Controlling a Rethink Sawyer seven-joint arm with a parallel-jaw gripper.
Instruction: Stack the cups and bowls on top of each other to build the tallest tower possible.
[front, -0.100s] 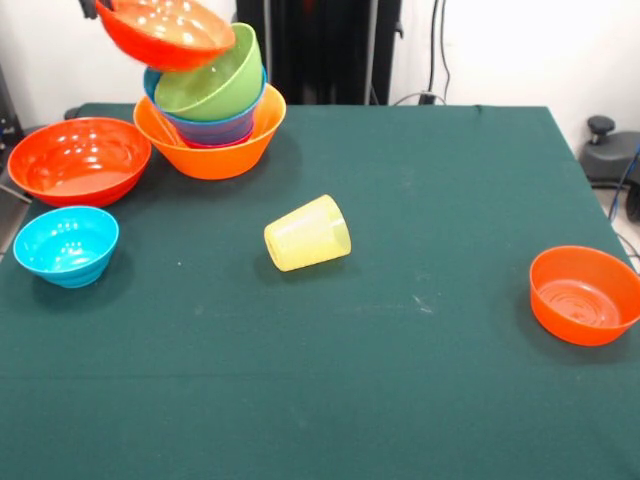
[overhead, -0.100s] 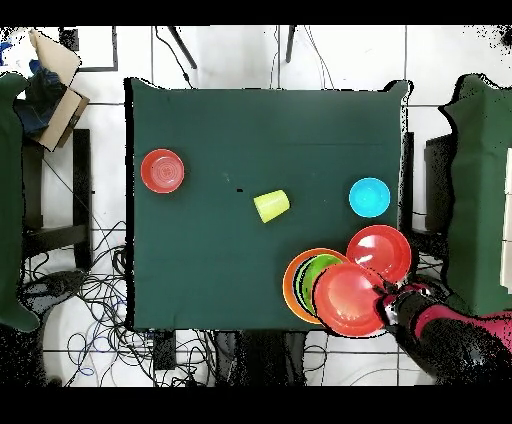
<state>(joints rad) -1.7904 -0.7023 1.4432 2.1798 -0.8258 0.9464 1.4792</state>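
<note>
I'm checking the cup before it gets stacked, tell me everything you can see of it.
The cup is a translucent pale-yellow plastic tumbler, tapered. It lies on its side on the green table, near the middle, its wide open end away from the tower. Nothing touches it but the cloth; the bowls stand apart from it. The overhead view shows it alone too.

green table mostly open; tipped cup mid-table, tower crowds far corner.
</note>
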